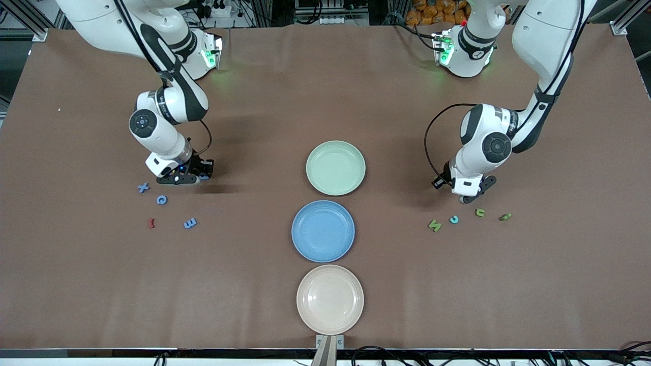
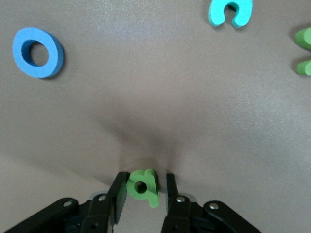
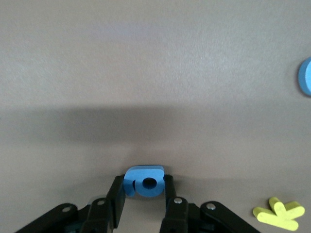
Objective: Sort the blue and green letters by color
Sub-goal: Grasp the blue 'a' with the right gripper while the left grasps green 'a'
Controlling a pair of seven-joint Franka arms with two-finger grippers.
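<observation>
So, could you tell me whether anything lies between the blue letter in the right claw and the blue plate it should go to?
Nothing visible does. The right claw grips a blue letter low over the table toward the right arm's end. Between it and the blue plate is only bare brown table; the loose letters, like the blue E, lie nearer the front camera, off that line.

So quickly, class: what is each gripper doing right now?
Left gripper: closing on a green letter.
Right gripper: closed on a blue letter.

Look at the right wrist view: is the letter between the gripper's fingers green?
No, the letter between the right gripper fingers is blue.
</observation>
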